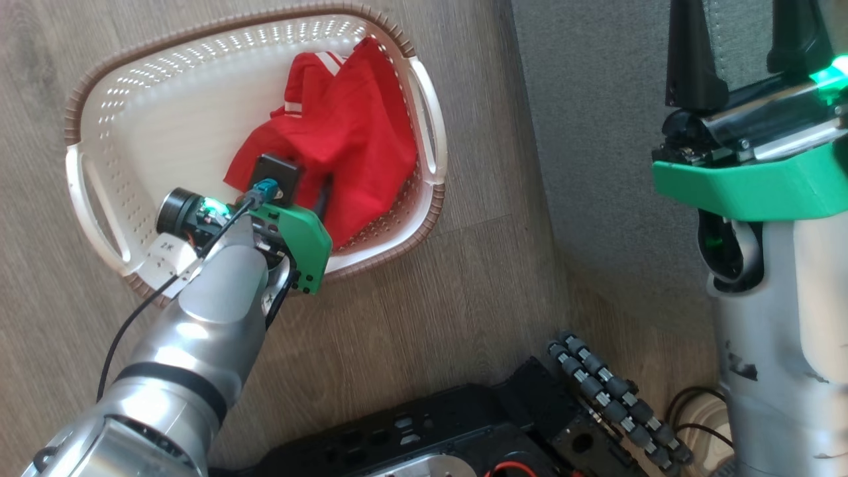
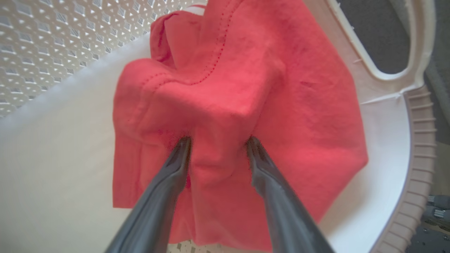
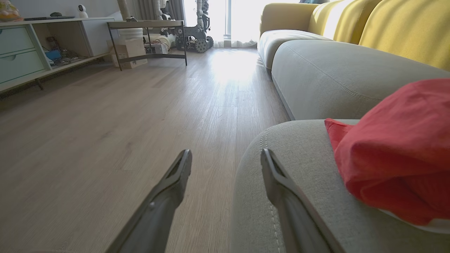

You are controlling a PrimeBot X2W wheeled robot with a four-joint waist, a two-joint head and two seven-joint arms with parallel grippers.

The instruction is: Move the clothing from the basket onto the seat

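My left jaws, spread wide, press into bright red fabric clothing (image 2: 246, 88) in the cream perforated basket (image 1: 165, 146) — right jaws released.

Pale wood floor (image 3: 105, 105), sunlit window (image 3: 239, 17) far end, yellow sofa backs (image 3: 404, 31), metal-frame table (image 3: 147, 24), low cabinet (image 3: 21, 52)

We lose the fingertips of the left gripper (image 2: 218, 140) in a fold of the clothing (image 2: 246, 88). The head view's top edge cuts off the fingers of the right gripper (image 1: 745, 40), and the right wrist view's edge crops the red garment (image 3: 397, 151) on the seat (image 3: 299, 182).
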